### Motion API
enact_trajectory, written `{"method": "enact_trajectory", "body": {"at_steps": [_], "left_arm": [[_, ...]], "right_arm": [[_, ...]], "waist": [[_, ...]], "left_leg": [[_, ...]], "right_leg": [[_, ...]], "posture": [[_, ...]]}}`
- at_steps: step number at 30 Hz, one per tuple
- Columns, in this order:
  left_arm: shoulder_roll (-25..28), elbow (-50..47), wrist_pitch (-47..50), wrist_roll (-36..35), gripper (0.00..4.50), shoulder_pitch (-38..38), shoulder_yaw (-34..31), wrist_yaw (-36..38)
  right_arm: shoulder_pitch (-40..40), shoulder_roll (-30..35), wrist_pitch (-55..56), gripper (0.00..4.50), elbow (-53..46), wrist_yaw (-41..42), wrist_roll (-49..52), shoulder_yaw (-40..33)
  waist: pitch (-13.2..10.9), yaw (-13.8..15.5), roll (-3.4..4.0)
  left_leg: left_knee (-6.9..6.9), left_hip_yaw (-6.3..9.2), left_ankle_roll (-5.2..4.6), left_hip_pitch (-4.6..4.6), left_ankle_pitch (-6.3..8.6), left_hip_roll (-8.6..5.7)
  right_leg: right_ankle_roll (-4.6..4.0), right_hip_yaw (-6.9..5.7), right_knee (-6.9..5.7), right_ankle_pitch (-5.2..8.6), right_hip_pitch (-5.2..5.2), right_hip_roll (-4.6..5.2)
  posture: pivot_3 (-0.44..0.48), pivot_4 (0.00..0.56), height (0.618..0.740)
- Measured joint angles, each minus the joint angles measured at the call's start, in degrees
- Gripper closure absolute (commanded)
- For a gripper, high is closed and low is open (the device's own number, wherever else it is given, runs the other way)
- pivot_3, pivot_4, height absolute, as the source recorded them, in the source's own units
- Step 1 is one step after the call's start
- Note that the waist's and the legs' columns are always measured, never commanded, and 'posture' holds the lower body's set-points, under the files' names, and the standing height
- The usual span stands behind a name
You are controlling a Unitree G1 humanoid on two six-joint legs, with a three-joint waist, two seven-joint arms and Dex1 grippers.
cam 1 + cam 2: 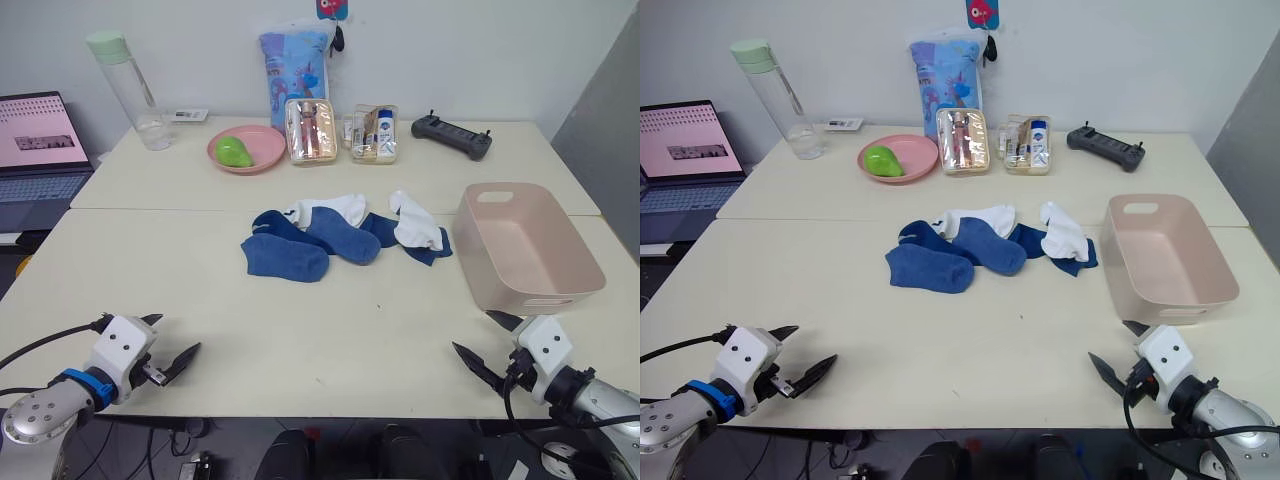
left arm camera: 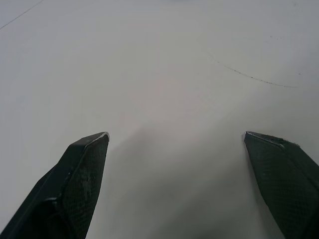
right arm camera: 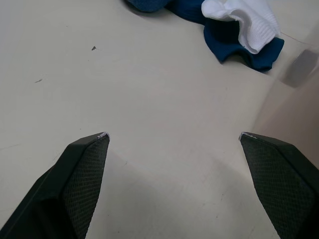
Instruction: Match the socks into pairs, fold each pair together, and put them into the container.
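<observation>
Both sets of jaws are standing wide apart and gripping nothing, low over the near edge of the table (image 1: pixel 200 250).

Neither the left gripper (image 1: pixel 168 345) nor the right gripper (image 1: pixel 487 338) is touching any sock; they are hanging at the near corners, probably leaving the middle free for sorting. Blue and white socks (image 1: pixel 345 235) are lying in a loose overlapping heap at mid-table, well ahead of both grippers and between them, unpaired. Just right of the heap, the pink container (image 1: pixel 525 245) is sitting empty, directly beyond the right gripper and handy for dropping folded pairs.
</observation>
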State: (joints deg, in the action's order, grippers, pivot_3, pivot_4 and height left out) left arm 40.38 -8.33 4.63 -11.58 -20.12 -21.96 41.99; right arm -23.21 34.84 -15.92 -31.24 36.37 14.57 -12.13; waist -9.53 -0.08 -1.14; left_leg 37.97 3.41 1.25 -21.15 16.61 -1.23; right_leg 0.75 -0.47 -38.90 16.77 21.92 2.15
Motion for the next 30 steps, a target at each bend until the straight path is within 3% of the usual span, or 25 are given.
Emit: {"method": "enact_trajectory", "body": {"at_steps": [7, 23, 30], "left_arm": [[-1.40, 0.12, 1.18, 0.63, 0.00, 1.59, -0.20, -3.94], [-2.30, 0.05, 2.83, -6.48, 0.00, 2.10, -2.62, -0.79], [-4.16, -2.03, 13.40, -10.03, 0.00, 8.31, -1.27, -4.20]], "right_arm": [[0.34, 0.04, 1.95, 0.02, 2.21, 1.03, -0.24, 0.10], [1.60, 0.62, 6.44, 0.02, 6.99, 3.54, -1.89, 0.52], [2.28, 1.92, 2.78, 0.02, 1.27, 6.29, 0.35, 3.75]], "waist": [[0.00, 0.00, -0.01], [0.00, 0.07, -0.04], [0.00, 0.02, -0.04]], "left_leg": [[0.00, 0.00, 0.00, 0.00, 0.00, 0.00], [0.00, 0.00, 0.00, 0.01, 0.00, 0.00], [0.00, 0.02, 0.00, 0.02, 0.00, 0.00]], "right_leg": [[0.00, 0.00, 0.00, 0.00, 0.00, 0.00], [-0.01, -0.01, 0.01, 0.00, -0.02, 0.00], [0.00, -0.02, 0.00, -0.01, -0.05, 0.00]], "posture": [[0.000, 0.150, 0.733], [0.000, 0.150, 0.733], [0.000, 0.150, 0.733]]}}
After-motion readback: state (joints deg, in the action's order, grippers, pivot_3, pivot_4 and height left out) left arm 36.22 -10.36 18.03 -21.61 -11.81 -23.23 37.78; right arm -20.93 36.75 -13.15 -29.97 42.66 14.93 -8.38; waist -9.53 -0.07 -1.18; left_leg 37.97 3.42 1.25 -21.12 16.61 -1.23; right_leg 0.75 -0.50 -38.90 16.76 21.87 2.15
